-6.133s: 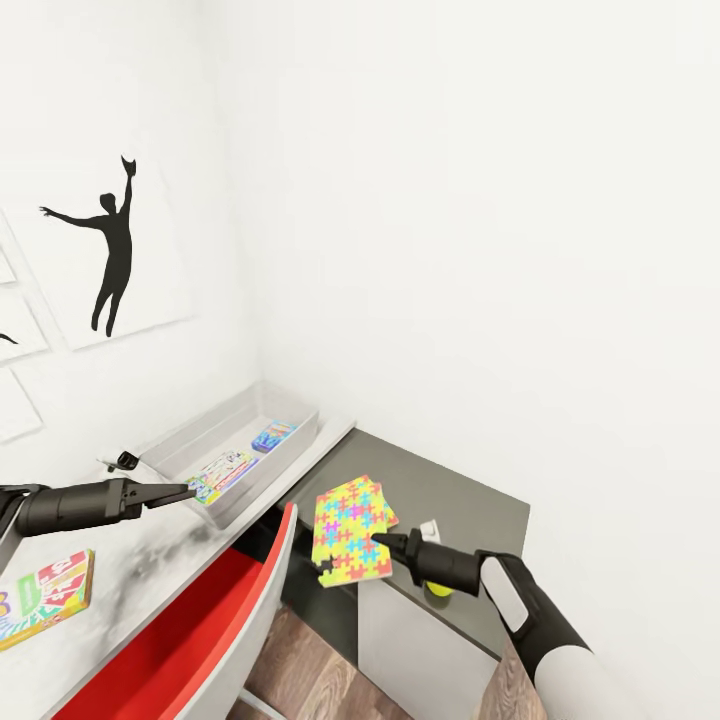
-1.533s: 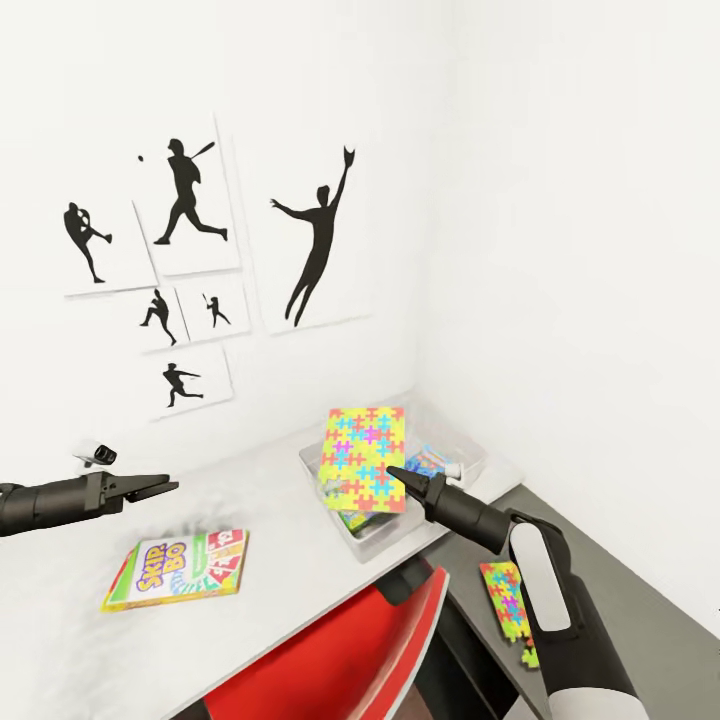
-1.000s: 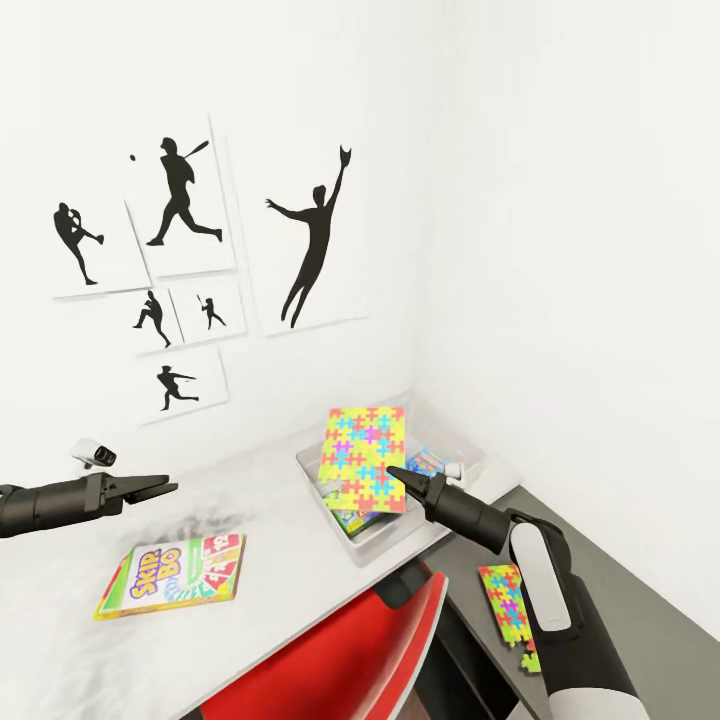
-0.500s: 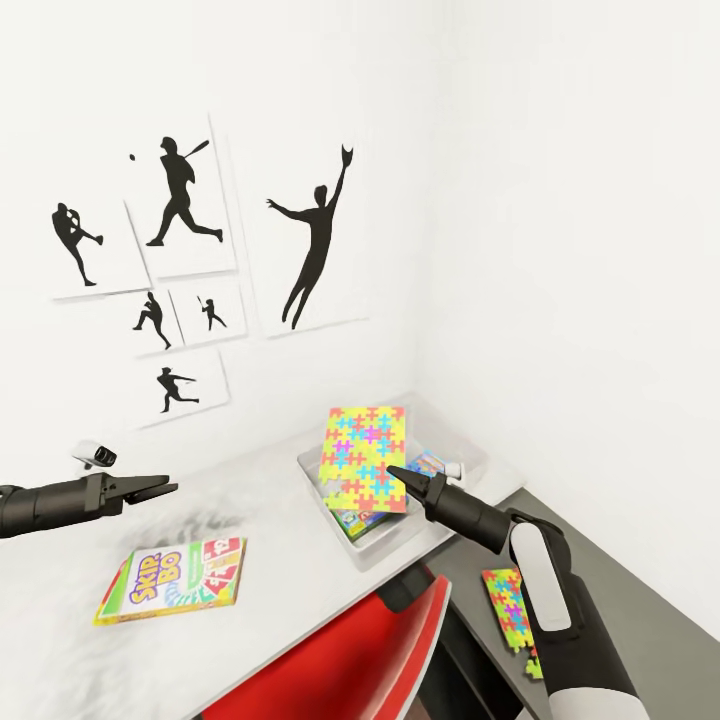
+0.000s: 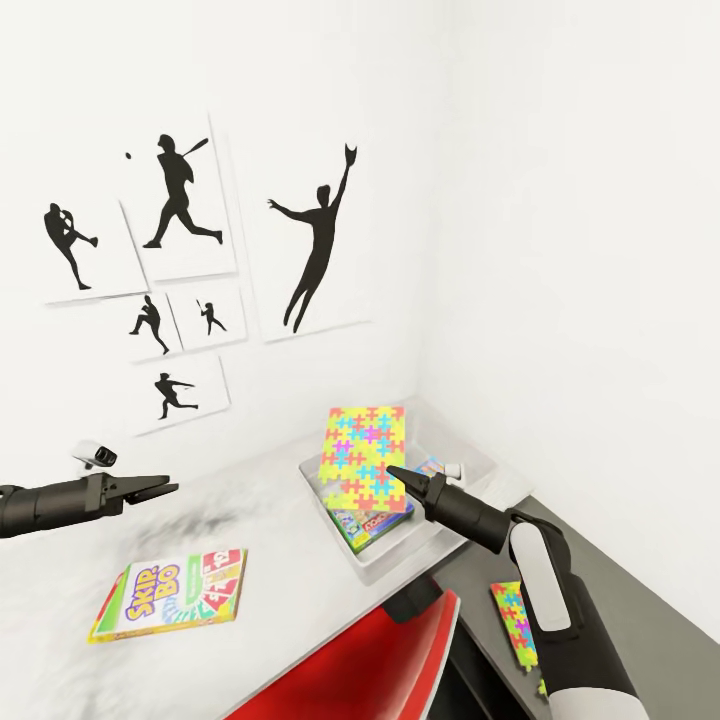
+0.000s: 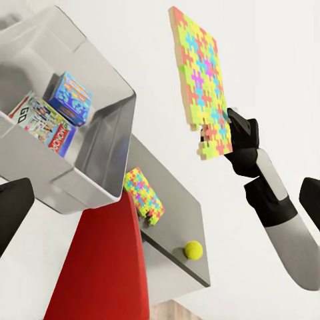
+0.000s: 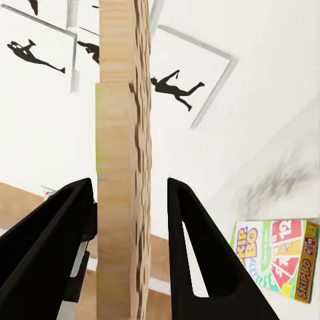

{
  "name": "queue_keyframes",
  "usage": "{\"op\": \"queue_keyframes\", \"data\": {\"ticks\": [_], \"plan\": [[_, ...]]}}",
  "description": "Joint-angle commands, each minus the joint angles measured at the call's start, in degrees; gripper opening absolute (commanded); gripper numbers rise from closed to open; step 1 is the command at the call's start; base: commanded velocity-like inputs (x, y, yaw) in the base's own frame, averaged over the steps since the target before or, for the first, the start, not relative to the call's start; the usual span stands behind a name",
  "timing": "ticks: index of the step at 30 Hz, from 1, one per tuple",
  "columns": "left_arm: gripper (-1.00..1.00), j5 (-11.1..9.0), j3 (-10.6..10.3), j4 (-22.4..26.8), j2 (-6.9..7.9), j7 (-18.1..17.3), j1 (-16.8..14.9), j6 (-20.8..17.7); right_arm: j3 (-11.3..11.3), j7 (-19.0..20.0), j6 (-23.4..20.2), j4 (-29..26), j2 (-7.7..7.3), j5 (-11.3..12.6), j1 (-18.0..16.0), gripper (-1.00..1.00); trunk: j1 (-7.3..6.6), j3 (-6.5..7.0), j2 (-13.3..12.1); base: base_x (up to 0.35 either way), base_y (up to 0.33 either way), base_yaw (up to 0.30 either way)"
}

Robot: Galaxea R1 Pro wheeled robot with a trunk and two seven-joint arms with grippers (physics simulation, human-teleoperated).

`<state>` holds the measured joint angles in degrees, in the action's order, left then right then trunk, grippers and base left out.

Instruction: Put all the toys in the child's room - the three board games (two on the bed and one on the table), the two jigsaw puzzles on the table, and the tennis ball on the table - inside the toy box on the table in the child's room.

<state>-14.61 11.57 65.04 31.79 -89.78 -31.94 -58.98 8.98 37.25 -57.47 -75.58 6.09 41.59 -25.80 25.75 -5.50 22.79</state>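
My right gripper is shut on the lower edge of a jigsaw puzzle, a bright mosaic sheet held upright above the grey toy box. The toy box stands at the table's corner end. In it lie a white and green board game and a small blue one. The Skip-Bo board game lies flat on the table. My left gripper hovers open above the table, well left of the box, its fingers wide apart. A second jigsaw puzzle and the tennis ball rest on the lower dark cabinet.
A red chair is pushed in under the table's front edge, below the toy box. The dark grey cabinet adjoins the table on the right. White walls close the corner, with black silhouette pictures behind the table.
Over six seconds the view swung left and my right gripper carried the puzzle from over the cabinet to over the toy box. In the last second only the view shifted slightly.
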Motion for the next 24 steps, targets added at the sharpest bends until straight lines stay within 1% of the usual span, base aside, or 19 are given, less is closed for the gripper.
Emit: {"op": "queue_keyframes", "data": {"ticks": [1, 9, 17, 20, 21, 24], "plan": [[1.0, 0.0, 0.0, 0.0, 0.02, -0.2, 0.0, -0.6, 0.2, 0.3, -0.1, 0.0, 0.07, -0.4, -0.1, -1.0, 0.04, -0.13, 0.1, 0.0, 0.0, 0.0], [1.0, 0.0, 0.0, 0.0, 0.02, -0.2, 0.0, -0.6, 0.1, -0.2, 2.2, 0.4, 0.11, -0.6, -0.1, -1.0, 0.04, -0.13, 0.1, 0.0, 0.0, 0.0], [1.0, 0.0, 0.0, 0.0, 0.02, -0.2, 0.0, -0.6, 0.4, -0.8, 2.7, 0.8, 0.32, -0.7, 0.0, -1.0, 0.04, -0.13, 0.1, 0.0, 0.0, 0.0], [1.0, 0.0, 0.0, 0.0, 0.02, -0.2, 0.0, -0.6, 1.0, -3.9, 2.7, 0.9, 0.12, -0.7, -0.1, -1.0, 0.04, -0.13, 0.1, 0.0, 0.0, 0.0], [1.0, 0.0, 0.0, 0.0, 0.02, -0.2, 0.0, -0.6, 1.3, -4.5, 2.7, 0.9, 0.11, -0.6, -0.1, -1.0, 0.04, -0.13, 0.1, 0.0, 0.0, 0.0], [1.0, 0.0, 0.0, 0.0, 0.02, -0.2, 0.0, -0.6, 3.3, -6.1, 2.7, 0.8, 0.36, -0.4, 0.0, -1.0, 0.04, -0.13, 0.1, 0.0, 0.0, 0.0]]}}
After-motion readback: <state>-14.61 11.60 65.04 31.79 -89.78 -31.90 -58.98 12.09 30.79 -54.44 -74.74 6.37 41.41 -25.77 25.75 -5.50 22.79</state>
